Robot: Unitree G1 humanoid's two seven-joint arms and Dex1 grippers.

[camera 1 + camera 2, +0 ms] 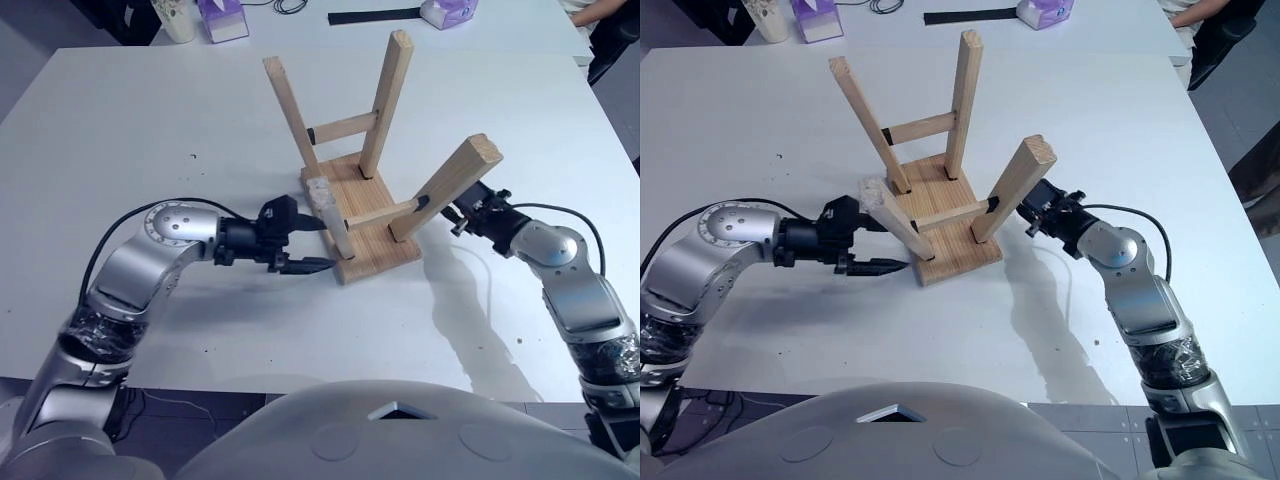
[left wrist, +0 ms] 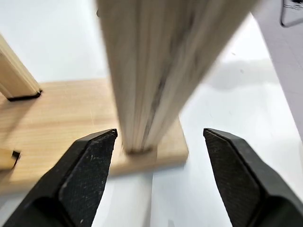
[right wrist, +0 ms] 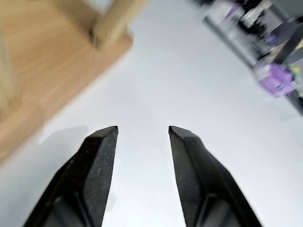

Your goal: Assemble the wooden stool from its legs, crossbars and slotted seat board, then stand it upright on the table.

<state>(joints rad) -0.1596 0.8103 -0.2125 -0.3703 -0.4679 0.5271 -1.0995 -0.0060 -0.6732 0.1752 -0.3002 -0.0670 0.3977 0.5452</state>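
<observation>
Although legs [image 1: 385,100] and crossbars [image 1: 345,127] were fitted into the seat board [image 1: 378,240], righting was judged outstanding; left gripper [image 1: 315,243] and right gripper [image 3: 143,130] were held open, empty.

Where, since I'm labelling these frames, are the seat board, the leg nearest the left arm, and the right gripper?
seat board [image 1: 385,250], left eye view, bare near edge.
leg nearest the left arm [image 1: 332,222], left eye view, mid-shaft.
right gripper [image 3: 143,128], right wrist view, midway between its jaws.
</observation>
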